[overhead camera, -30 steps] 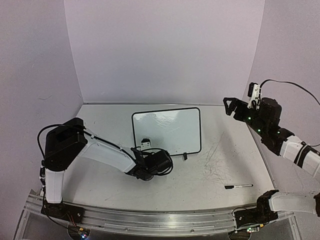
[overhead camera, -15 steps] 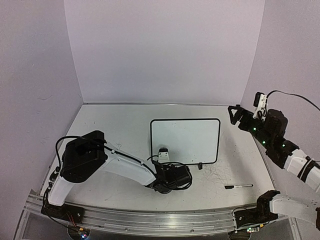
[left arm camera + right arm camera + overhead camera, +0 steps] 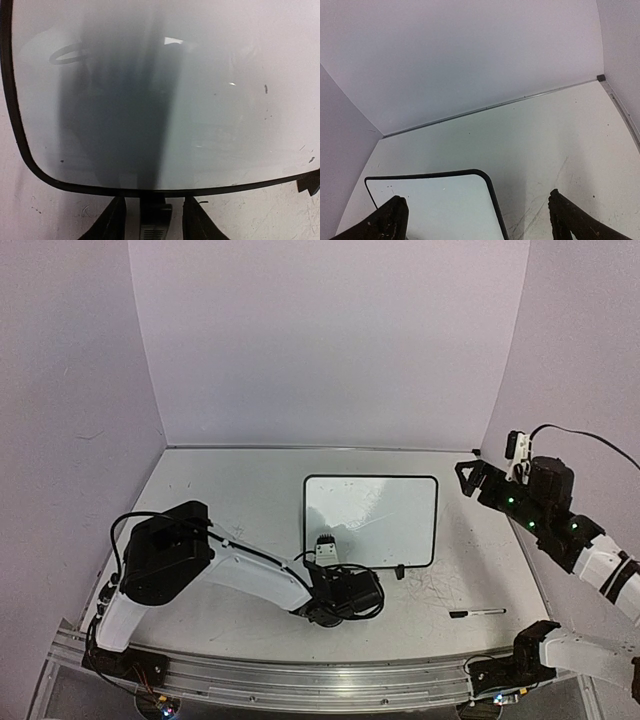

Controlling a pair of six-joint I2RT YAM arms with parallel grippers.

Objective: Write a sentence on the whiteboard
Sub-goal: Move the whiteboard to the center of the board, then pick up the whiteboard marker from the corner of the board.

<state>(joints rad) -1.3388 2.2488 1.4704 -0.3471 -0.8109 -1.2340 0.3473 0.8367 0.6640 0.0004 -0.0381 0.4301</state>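
The whiteboard (image 3: 370,520) stands upright on the table, a little right of centre, and its face is blank; no sentence shows on it. My left gripper (image 3: 325,558) sits low at the board's bottom edge. In the left wrist view the board (image 3: 200,100) fills the frame, and the left gripper (image 3: 154,202) is open, its fingers either side of one black foot (image 3: 156,220) with small gaps. My right gripper (image 3: 470,475) hangs in the air at the right, open and empty. The right wrist view shows the right gripper (image 3: 476,200) away from the board.
A black marker pen (image 3: 477,613) lies on the table at the near right, apart from both grippers. The board's second foot (image 3: 399,571) sticks out at its bottom right edge. Grey scratches mark the tabletop (image 3: 440,550) right of the board. Walls close the back and sides.
The whiteboard has slid to the right along with my left gripper at its foot, then stopped. My right gripper has shifted slightly right and stays open.
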